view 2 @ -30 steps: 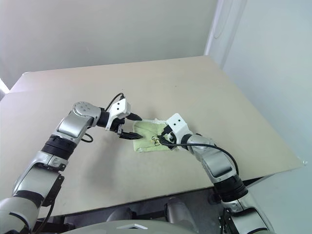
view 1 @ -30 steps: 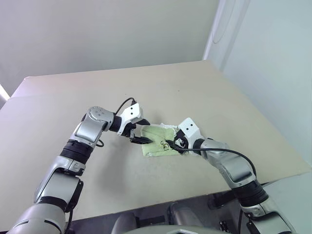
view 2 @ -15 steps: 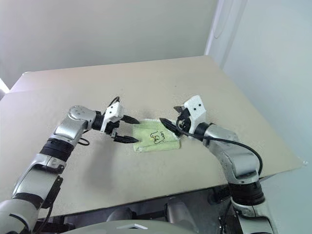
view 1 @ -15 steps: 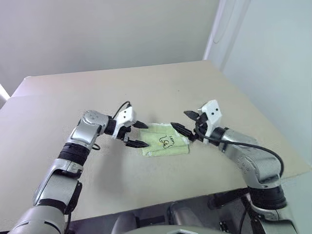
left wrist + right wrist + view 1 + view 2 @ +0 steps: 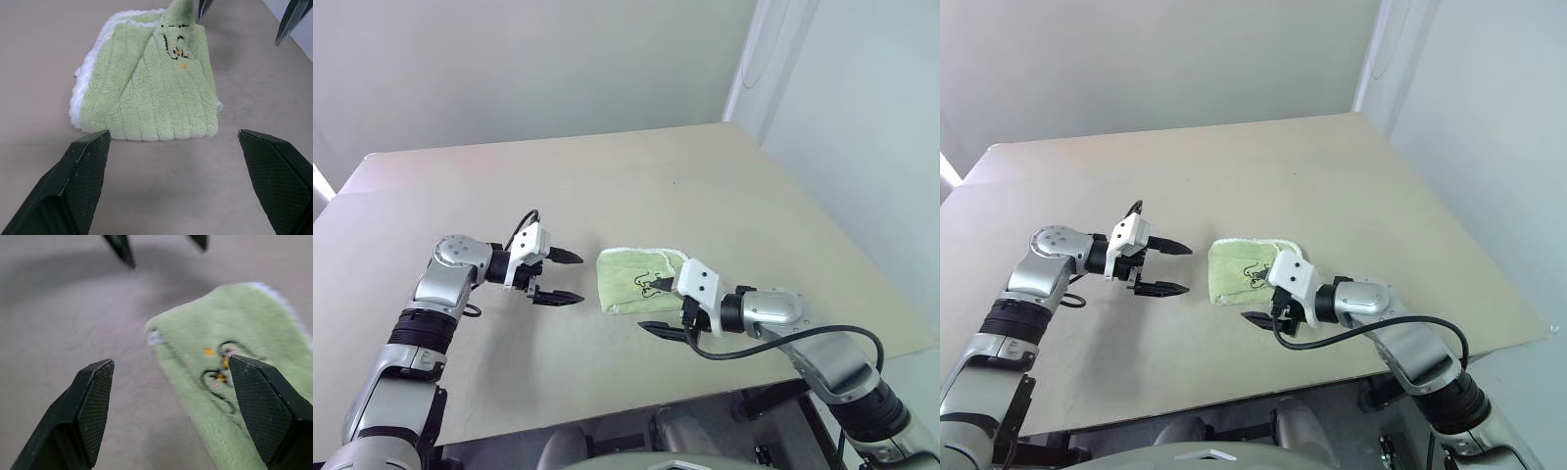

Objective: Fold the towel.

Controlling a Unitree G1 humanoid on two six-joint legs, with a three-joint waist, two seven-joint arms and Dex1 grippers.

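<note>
Towel lies folded, compact, on table well back from front edge. Only left tool off cloth now, both earlier at its edges. Left tool pulled back to towel's left, fingers wide, empty. Right tool drawn toward near edge, one finger at towel, fingers wide, empty.

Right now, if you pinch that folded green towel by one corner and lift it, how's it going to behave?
The towel looks plush and limp, so it would probably droop and unfold when lifted by a corner. It seems light. Pushed across the table, its fuzzy pile would likely drag and bunch, not slide.
</note>
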